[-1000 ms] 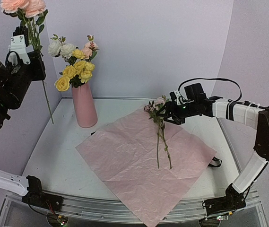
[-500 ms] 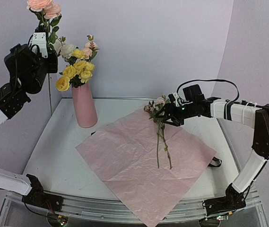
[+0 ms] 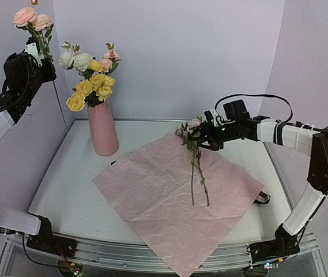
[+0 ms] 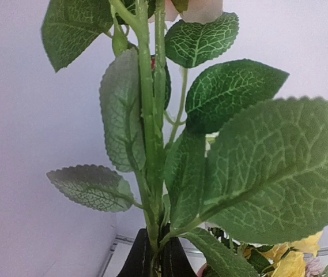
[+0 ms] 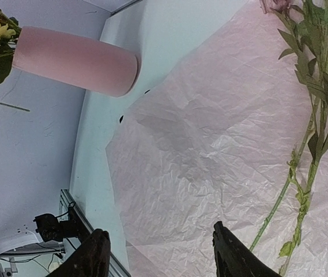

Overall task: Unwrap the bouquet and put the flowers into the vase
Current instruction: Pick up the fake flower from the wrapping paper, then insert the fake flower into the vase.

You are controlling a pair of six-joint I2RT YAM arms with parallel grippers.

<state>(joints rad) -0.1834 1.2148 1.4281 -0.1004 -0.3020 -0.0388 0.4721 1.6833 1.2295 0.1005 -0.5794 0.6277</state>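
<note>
The left gripper (image 3: 37, 55) is hanging high over the table's (image 3: 71, 190) left side, clenched on a pink-bloomed stem (image 3: 25, 16); in the left wrist view its dark fingertips (image 4: 143, 262) are pinching the green stalk (image 4: 151, 133) low down, with the leaves spreading above them. Below this gripper and towards the middle, the vase (image 3: 102, 135) is standing upright on the table, apart from the held stem; it is holding a bunch of yellow, cream and pink flowers (image 3: 91, 81), whose heads are rising above its rim. The right gripper (image 3: 204, 137) is hovering low with its fingers (image 5: 233, 257) spread apart and grasping nothing; two loose stems (image 3: 200, 176) are lying just beside it on the pink paper sheet (image 3: 152, 184), which is spreading flat beneath it. The vase is standing well off to this gripper's left, clear of the sheet.
</note>
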